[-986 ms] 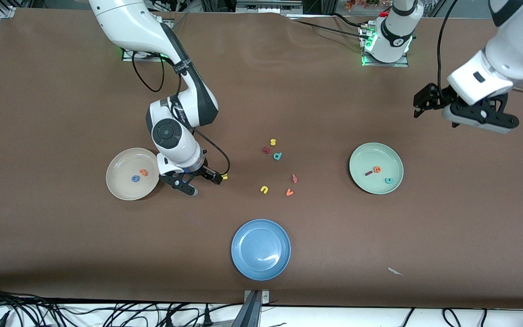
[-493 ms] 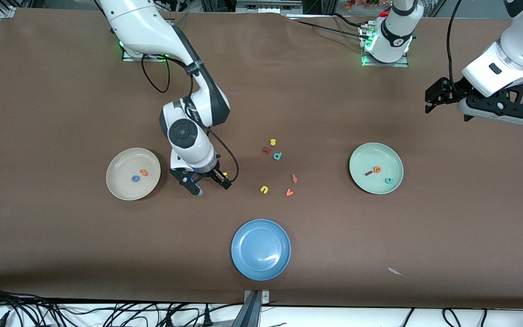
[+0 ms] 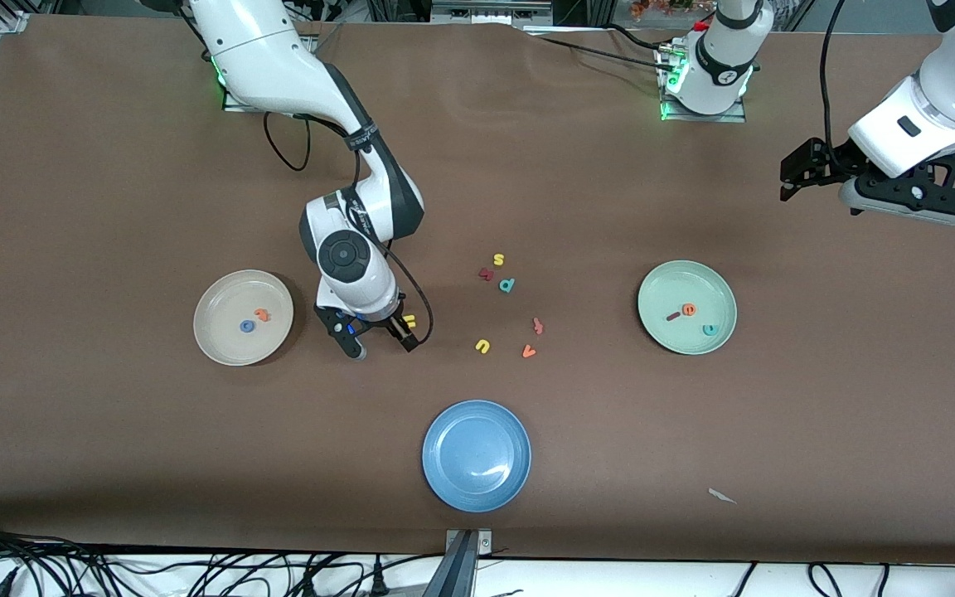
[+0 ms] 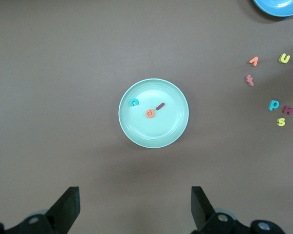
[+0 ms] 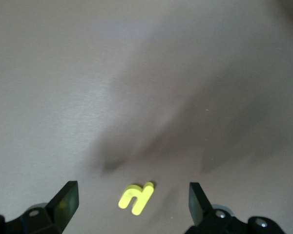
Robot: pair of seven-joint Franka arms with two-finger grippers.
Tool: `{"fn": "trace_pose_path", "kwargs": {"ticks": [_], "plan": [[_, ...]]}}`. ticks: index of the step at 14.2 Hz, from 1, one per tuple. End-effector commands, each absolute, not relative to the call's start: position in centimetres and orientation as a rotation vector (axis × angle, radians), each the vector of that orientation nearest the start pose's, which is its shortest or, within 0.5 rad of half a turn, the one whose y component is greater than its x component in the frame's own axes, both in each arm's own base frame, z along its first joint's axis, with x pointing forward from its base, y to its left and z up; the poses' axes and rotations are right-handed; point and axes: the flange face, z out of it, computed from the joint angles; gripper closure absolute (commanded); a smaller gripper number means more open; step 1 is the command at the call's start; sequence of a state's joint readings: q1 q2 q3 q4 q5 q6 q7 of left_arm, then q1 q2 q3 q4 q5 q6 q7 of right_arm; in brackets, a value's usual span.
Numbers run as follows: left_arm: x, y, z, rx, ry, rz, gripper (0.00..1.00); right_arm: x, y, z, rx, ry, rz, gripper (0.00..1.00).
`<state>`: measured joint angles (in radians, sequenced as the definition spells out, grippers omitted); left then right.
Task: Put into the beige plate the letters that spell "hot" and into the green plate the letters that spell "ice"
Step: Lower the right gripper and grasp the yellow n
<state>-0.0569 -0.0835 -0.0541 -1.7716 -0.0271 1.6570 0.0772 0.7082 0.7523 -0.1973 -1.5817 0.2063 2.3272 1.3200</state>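
front view: right gripper (image 3: 378, 336) sits low over the counter (image 3: 113, 166) just beside the beige plate (image 3: 220, 344), fingers wide, holding nothing. yellow h (image 3: 410, 320) lies on the counter right at the gripper, toward the stray pile. looks like the approach for the last "hot" pick, fingers spread to straddle the letter.

beige plate already has the blue o (image 3: 247, 327) and orange t (image 3: 262, 314), touching neither each other nor the rim. green plate (image 3: 660, 282) holds the dark red i (image 3: 674, 315), orange e (image 3: 689, 309) and teal c (image 3: 709, 329), so "ice" reads done.

left gripper (image 3: 859, 186) hangs high toward its own end of the counter, fingers wide and empty. it waits, parked clear.

leftovers near mid-counter: yellow s (image 3: 498, 259), teal p (image 3: 506, 285), yellow u (image 3: 482, 346), orange v (image 3: 529, 351). blue plate (image 3: 444, 481) nearest the front camera, nothing in it.

right wrist view adds what the front view can't: h (image 5: 135, 195) lies flat between the two fingers (image 5: 63, 202), not yet touched, roughly centred. left wrist view looks straight down on the green plate (image 4: 132, 131) and confirms all three letters lie inside it.
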Motion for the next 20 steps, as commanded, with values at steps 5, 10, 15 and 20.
{"fn": "trace_pose_path", "kwargs": {"ticks": [5,10,15,20], "plan": [[53.7,-6.8,60.0,-3.149,0.303,0.057,0.0,60.8,37.7,19.8,-2.747,1.48,0.035,0.0],[53.7,-6.2,60.2,-3.143,0.296,0.066,0.0,60.9,37.7,19.0,-2.687,1.552,0.081,0.0],[53.2,-6.4,60.1,-3.141,0.301,0.112,0.0,60.6,37.8,17.6,-2.687,1.576,0.095,0.0],[53.4,-6.4,60.5,-3.14,0.304,0.097,0.0,60.4,38.0,17.2,-2.677,1.579,0.094,0.07]]}}
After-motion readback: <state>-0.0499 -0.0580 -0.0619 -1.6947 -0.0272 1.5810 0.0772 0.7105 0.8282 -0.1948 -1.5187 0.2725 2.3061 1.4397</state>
